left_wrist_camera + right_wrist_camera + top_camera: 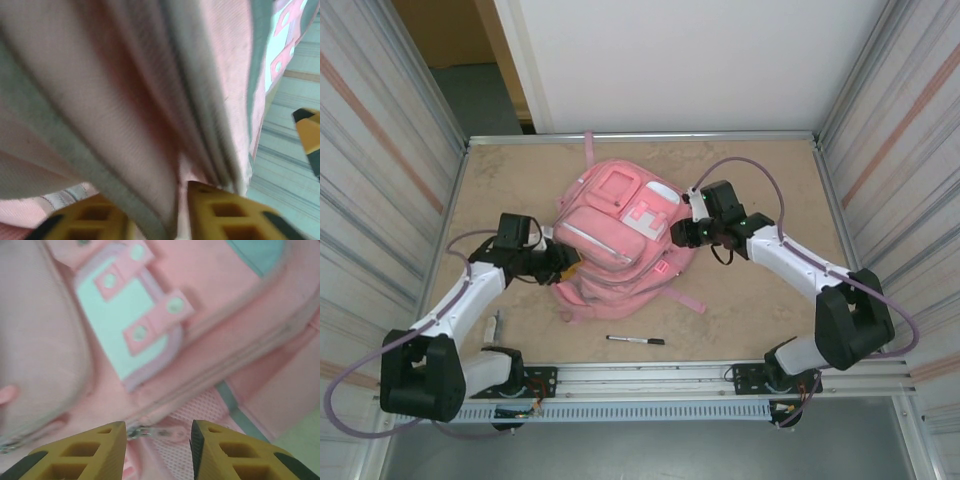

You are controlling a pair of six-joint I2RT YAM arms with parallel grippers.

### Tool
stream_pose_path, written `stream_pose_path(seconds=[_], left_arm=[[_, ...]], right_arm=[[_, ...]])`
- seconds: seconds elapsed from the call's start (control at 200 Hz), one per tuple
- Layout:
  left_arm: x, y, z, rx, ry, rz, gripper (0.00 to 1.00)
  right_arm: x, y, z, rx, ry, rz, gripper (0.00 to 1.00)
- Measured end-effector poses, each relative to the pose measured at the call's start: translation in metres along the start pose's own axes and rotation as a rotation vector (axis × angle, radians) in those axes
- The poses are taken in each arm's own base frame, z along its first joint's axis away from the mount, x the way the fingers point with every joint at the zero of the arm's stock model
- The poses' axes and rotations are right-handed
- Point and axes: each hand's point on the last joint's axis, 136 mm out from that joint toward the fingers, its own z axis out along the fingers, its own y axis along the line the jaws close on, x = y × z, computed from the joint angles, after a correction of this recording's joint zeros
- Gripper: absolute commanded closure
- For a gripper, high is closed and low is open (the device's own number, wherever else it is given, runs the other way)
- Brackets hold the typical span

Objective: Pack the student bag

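Arms bent inward flanking student bag (pixel 620 240), left gripper (pixel 156 200) apart around fabric fold, right gripper (pixel 157 429) apart

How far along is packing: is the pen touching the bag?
Apart. The top view shows bare table between the pen and the bag.

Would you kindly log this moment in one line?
student bag: on table; left gripper: open at fabric fold; right gripper: open at zip pull

One student bag (pixel 620 240), one pen (pixel 636 341)
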Motion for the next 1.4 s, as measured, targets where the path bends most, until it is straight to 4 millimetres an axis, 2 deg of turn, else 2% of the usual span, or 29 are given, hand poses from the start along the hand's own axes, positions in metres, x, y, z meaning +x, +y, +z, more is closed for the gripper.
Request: stream_pose_path(seconds=[0.1,0.19,0.316,0.451,0.476,0.496,0.732,0.752,0.802,0.997,1.087,1.148,1.213,1.403], left_arm=[[0.011,0.001,-0.005,-0.001,0.015,-0.003,0.59],[0.016,0.002,-0.015,-0.014,-0.006,0.001,0.57],[0.018,-0.001,-0.026,-0.023,-0.042,0.006,0.56],[0.013,-0.008,-0.030,-0.020,-0.071,0.009,0.56],[0.011,-0.009,-0.030,-0.018,-0.074,0.007,0.56],[0.011,-0.010,-0.030,-0.016,-0.074,0.006,0.55],[-0.011,-0.013,-0.016,-0.049,-0.081,-0.022,0.55],[-0.013,-0.013,-0.014,-0.052,-0.080,-0.023,0.55],[-0.017,-0.013,-0.009,-0.059,-0.075,-0.029,0.55],[-0.025,-0.005,0.010,-0.086,-0.046,-0.050,0.55],[-0.025,-0.005,0.013,-0.088,-0.045,-0.048,0.63],[-0.027,-0.007,0.014,-0.085,-0.054,-0.056,0.83],[-0.028,-0.006,0.014,-0.087,-0.061,-0.065,1.00],[-0.031,-0.006,0.011,-0.104,-0.077,-0.052,1.00]], right_arm=[[0.001,0.023,0.001,-0.047,0.005,-0.082,0.60],[0.014,0.049,0.007,-0.103,0.041,-0.186,0.57],[0.035,0.071,0.019,-0.158,0.110,-0.287,0.54],[0.050,0.076,0.031,-0.172,0.168,-0.346,0.47],[0.051,0.076,0.032,-0.173,0.174,-0.352,0.39],[0.052,0.077,0.033,-0.174,0.176,-0.362,0.38],[0.062,0.086,0.042,-0.220,0.206,-0.447,0.35],[0.063,0.087,0.042,-0.226,0.209,-0.453,0.30],[0.065,0.089,0.045,-0.240,0.214,-0.464,0.27],[0.074,0.090,0.055,-0.269,0.246,-0.494,0.27],[0.074,0.091,0.059,-0.278,0.252,-0.505,0.27],[0.073,0.093,0.061,-0.292,0.252,-0.518,0.27],[0.073,0.095,0.062,-0.301,0.259,-0.527,0.28],[0.079,0.102,0.064,-0.319,0.298,-0.583,0.29]])
